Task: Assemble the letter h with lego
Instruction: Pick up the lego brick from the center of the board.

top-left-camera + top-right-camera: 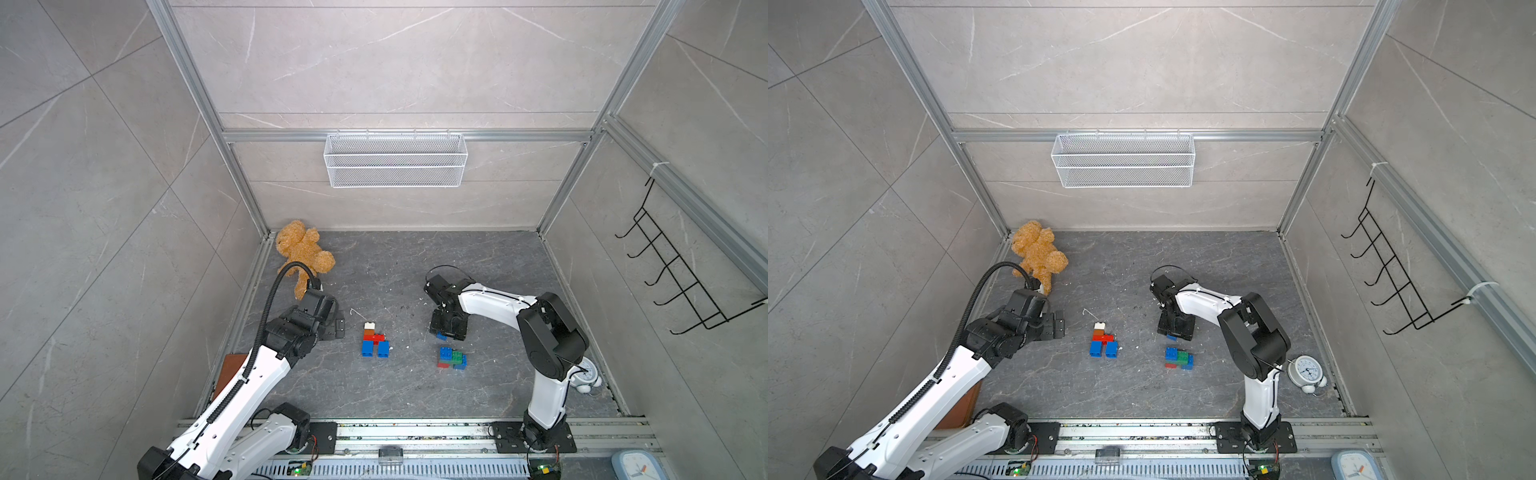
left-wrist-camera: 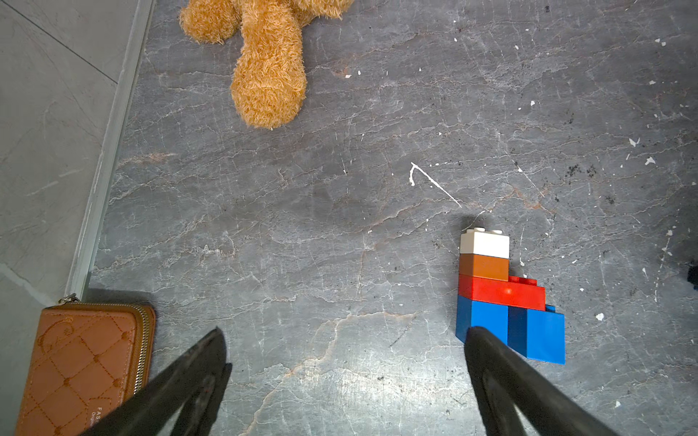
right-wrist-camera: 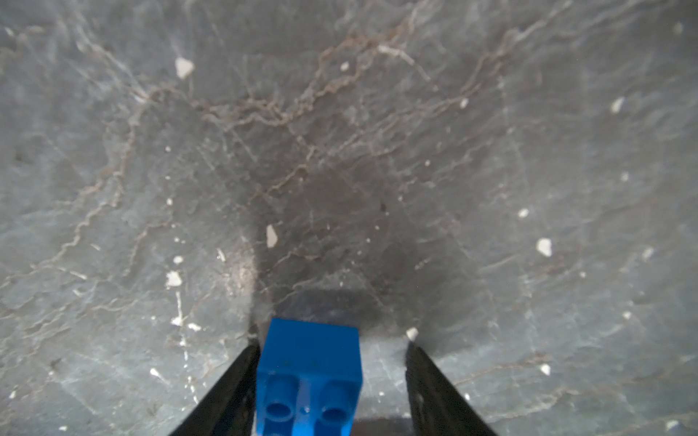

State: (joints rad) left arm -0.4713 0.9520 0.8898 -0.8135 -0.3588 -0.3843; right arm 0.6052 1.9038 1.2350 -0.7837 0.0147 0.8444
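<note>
Left gripper: spread wide and empty, above the desk, just beside the stack.
Right gripper: pointing down, jaws astride a blue brick; one finger touches it and a gap shows at the other, so it is not yet clamped.
Stack: lying mid-desk; white, brown, then a long red brick over two blue ones side by side.
Loose cluster: blue, green and red bricks packed together, near the right gripper, well apart from the stack.
Bear: far left corner.
Wallet: left edge.
Clock: right edge, beside the right arm.
</note>
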